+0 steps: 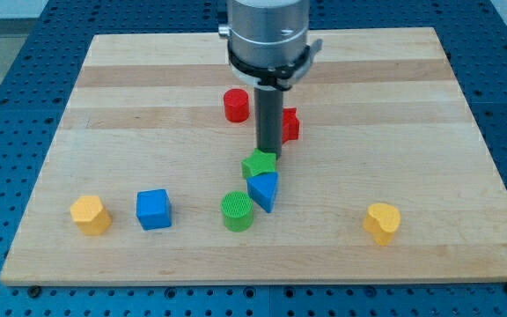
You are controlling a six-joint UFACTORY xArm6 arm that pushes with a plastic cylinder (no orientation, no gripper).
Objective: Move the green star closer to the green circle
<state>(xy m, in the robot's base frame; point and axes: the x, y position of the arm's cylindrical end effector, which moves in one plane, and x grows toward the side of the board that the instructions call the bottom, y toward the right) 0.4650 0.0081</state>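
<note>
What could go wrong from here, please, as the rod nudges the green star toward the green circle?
My tip sits at the top edge of the green star-shaped block, which touches the blue triangular block. Pushing down may drag the blue block along, perhaps knocking the green circular block away. An off-centre push could also spin the star sideways.

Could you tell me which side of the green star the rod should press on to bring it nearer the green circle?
There is no claw, so it is a push. Press the green star on its upper-right edge, coming from the view's top. My tip already sits at that edge. The green circle lies below and slightly left, so pushing down-left should close the gap. The blue block touches the star below and may get nudged.
</note>
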